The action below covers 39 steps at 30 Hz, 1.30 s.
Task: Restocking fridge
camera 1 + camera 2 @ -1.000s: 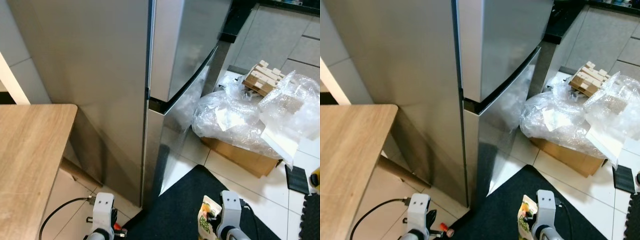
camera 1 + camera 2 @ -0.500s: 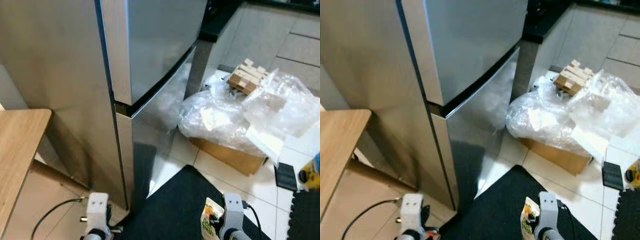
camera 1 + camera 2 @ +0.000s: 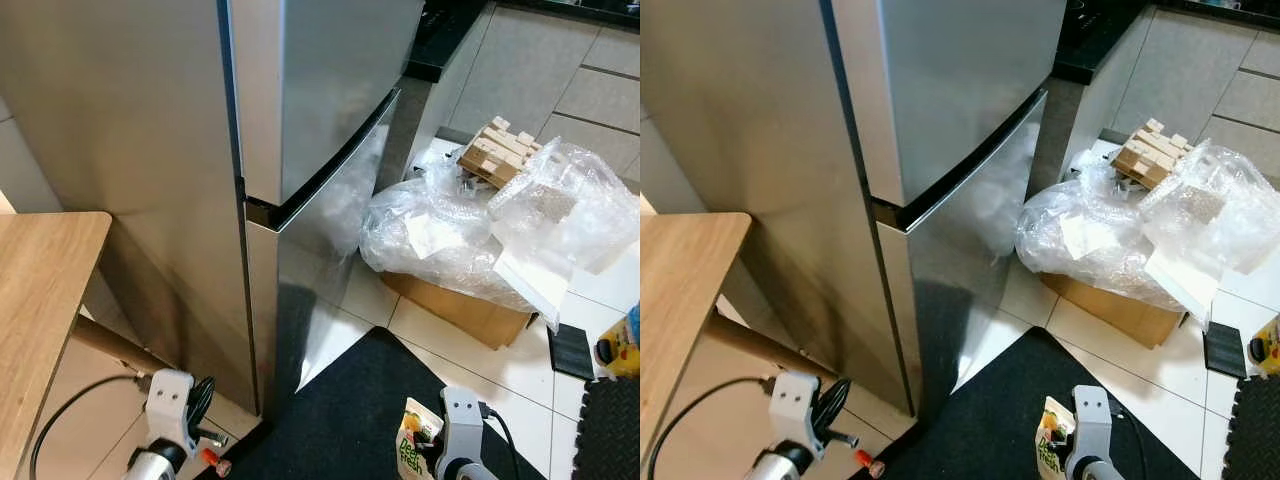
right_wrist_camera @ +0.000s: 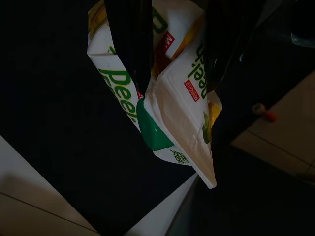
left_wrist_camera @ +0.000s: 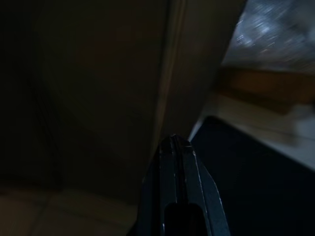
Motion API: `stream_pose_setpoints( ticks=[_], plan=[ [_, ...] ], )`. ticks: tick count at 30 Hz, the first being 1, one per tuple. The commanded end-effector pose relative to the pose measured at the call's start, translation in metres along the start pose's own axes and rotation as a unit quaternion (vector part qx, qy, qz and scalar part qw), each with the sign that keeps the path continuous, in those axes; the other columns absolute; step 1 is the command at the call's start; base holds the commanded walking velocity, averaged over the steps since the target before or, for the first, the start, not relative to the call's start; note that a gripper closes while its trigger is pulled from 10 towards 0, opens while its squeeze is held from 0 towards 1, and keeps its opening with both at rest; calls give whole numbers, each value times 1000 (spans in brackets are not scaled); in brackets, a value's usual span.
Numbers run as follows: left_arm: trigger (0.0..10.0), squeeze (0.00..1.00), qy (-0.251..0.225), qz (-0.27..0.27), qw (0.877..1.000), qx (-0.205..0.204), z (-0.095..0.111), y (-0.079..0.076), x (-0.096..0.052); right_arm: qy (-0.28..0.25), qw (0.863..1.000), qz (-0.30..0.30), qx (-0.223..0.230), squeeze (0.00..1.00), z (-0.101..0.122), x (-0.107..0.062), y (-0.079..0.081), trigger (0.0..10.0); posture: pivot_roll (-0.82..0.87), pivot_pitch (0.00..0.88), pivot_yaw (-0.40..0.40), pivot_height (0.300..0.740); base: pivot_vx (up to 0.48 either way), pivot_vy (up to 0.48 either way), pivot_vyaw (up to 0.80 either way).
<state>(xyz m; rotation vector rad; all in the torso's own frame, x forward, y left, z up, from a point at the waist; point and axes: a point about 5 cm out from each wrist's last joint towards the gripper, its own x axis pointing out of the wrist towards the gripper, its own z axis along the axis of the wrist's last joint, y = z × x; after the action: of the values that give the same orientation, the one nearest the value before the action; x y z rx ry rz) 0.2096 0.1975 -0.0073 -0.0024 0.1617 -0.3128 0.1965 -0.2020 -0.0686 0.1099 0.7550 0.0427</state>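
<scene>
A tall stainless-steel fridge stands before me with both its upper and lower doors closed. Low at the right, my right gripper is shut on a white juice carton with green lettering and a green cap. The carton hangs over the black mat beside my right wrist. My left gripper is shut with nothing in it. It is held low near the fridge's lower front corner, and its wrist is at the bottom left.
A wooden table juts in on the left, with a black cable running from my left wrist beside it. To the fridge's right, clear plastic bags lie over a cardboard box, with wooden blocks behind. A black mat covers the floor.
The camera has swung right and partly back, so the whole scene has shifted. My left wrist has risen a little and moved left. The carton stays in the right gripper.
</scene>
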Motion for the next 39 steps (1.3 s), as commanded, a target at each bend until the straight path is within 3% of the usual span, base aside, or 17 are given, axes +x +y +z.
stream_pose_setpoints(
  ticks=[1, 5, 10, 14, 26, 27, 38, 39],
  plan=[
    [10000, 0, 6, -39, 999, -7, 3, 0, 0, -6, 1000, 1, -8, 0, 2, -1, -3, 10000, -59, 99, -82, 740, 0, 0, 0],
    [10000, 0, -1, -95, 995, 23, 18, 2, 7, -8, 1000, 4, -8, 0, 4, 0, -3, 10000, -61, 104, -85, 740, 0, 0, 0],
    [10000, 0, -7, -98, 994, 38, 23, 5, 9, -9, 1000, 4, -9, 0, 4, 0, -3, 10000, -62, 107, -87, 740, 0, 0, 0],
    [10000, 0, -48, -79, 993, 67, 46, 15, 27, -13, 1000, 5, -10, 0, 6, 0, -4, 10000, -69, 112, -87, 740, 0, 0, 0],
    [10000, 0, -54, -126, 990, 32, 52, -5, 41, -11, 1000, -1, -8, 0, 2, -3, -10, 10000, -88, 108, -81, 740, 0, 0, 0],
    [0, 0, -55, -130, 990, 31, 52, -7, 43, -11, 1000, -1, -8, 0, 1, -4, -10, 10000, -88, 108, -82, 740, 0, 0, 0],
    [0, 0, -74, -95, 991, 57, 59, -9, 52, -12, 1000, 2, -11, 0, 3, -3, -9, 10000, -87, 102, -90, 740, 0, 0, 0],
    [2745, 0, -75, -88, 991, 62, 60, -9, 53, -13, 1000, 2, -11, 0, 4, -3, -9, 10000, -87, 102, -90, 740, 0, 0, 0]
  ],
)
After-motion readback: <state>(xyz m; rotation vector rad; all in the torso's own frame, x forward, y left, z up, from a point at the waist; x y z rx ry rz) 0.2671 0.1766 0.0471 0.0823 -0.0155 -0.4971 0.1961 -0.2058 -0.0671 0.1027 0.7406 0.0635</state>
